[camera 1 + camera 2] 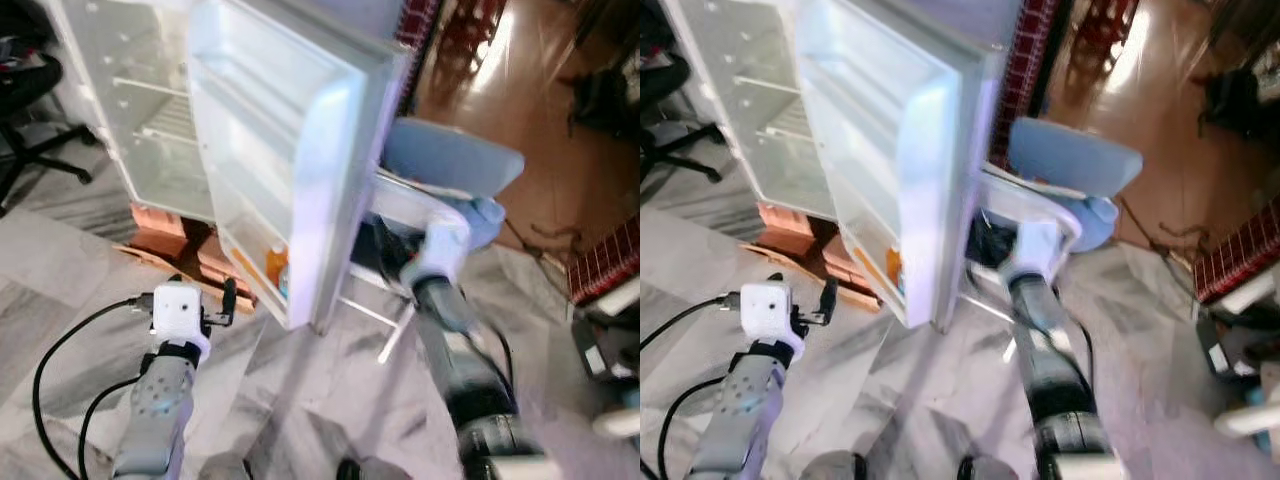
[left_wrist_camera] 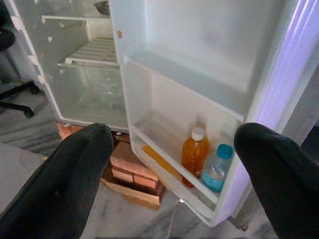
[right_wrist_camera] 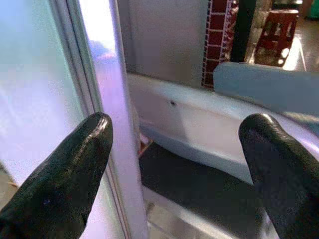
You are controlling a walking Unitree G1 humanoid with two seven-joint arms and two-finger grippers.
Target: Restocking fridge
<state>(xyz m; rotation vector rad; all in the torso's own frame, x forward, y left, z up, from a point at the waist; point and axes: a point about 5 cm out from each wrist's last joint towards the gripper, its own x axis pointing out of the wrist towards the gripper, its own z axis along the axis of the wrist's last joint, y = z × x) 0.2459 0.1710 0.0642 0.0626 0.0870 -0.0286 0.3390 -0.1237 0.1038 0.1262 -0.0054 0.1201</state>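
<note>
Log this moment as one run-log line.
fridge door: open | door shelf: orange bottle, blue-capped bottle | left claw: open, empty | right claw: open, beside door edge

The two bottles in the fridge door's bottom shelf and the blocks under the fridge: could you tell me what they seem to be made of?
The orange bottle and the blue-capped bottle look like clear plastic: their contents show through the glossy walls. The blocks look like reddish bricks, matte and rough, stacked on what seems a wooden board. The door shelf looks like smooth white moulded plastic.

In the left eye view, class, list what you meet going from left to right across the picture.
Black office chair → open fridge compartment → left pincer → fridge door → right arm → red striped object.
</note>
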